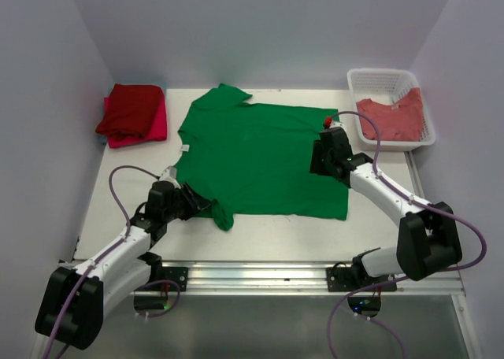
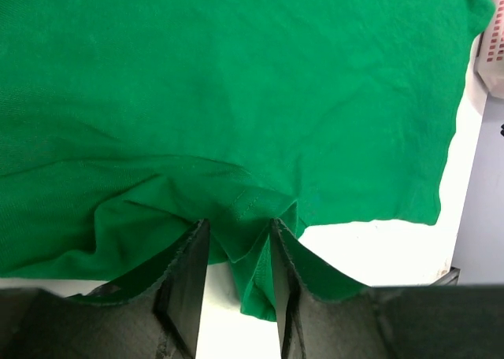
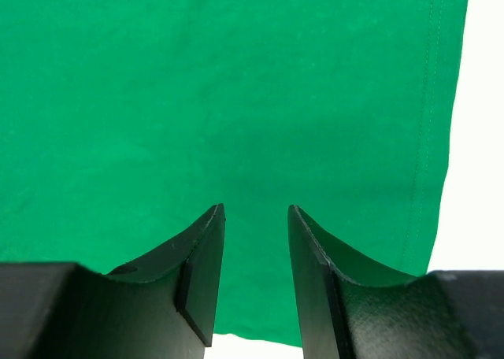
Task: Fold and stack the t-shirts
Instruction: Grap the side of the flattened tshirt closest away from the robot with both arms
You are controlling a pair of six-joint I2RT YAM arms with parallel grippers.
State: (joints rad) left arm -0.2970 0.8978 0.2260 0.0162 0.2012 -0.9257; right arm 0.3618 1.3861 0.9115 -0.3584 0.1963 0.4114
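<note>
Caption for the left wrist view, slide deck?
Left tool straddles a bunched fold at the green tee's edge, white table beyond.

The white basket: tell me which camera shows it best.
The top external view: the whole basket shows at the far right, a salmon shirt lying inside. The left wrist view catches only a sliver of its lattice wall at the right edge; the right wrist view shows none of it.
</note>
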